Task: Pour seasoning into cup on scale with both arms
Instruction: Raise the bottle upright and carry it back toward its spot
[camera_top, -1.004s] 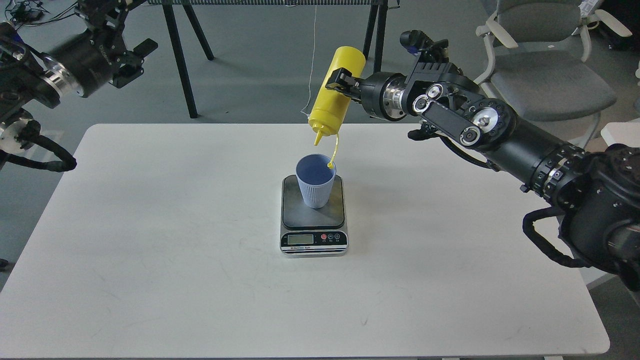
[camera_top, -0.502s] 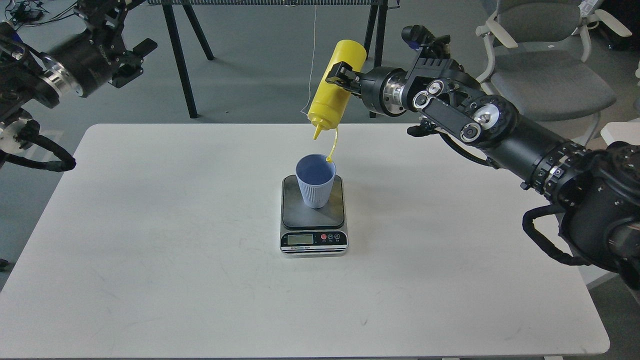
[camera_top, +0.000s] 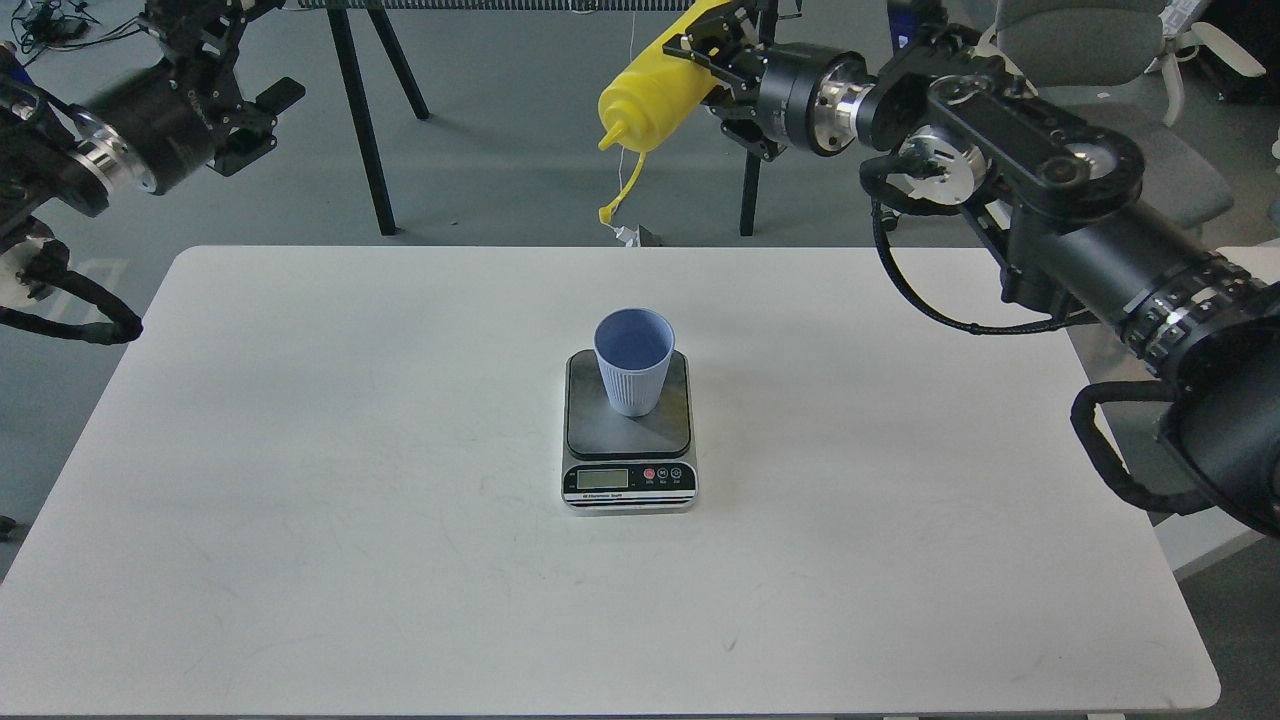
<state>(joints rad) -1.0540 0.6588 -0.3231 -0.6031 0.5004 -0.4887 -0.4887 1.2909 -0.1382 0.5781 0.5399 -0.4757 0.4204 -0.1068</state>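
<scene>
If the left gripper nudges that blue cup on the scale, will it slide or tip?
Probably tip. The cup is tapered, base narrower than rim, and stands taller than its base is wide. It looks like thin plastic with nothing visible inside, so likely light. The scale platform looks smooth, so a low push might slide it instead.

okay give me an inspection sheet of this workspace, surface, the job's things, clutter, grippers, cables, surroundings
Surface: white rectangular table, faint scuffs.
Job's things: ribbed light blue plastic cup upright on small grey digital scale; yellow squeeze bottle held high beyond the table's far edge, nozzle down-left, cap dangling.
Clutter: nothing seen.
Grippers: right gripper shut on bottle; left gripper raised, empty, open.
Cables: black loops on both arms.
Surroundings: grey office chair, black stand legs.
</scene>
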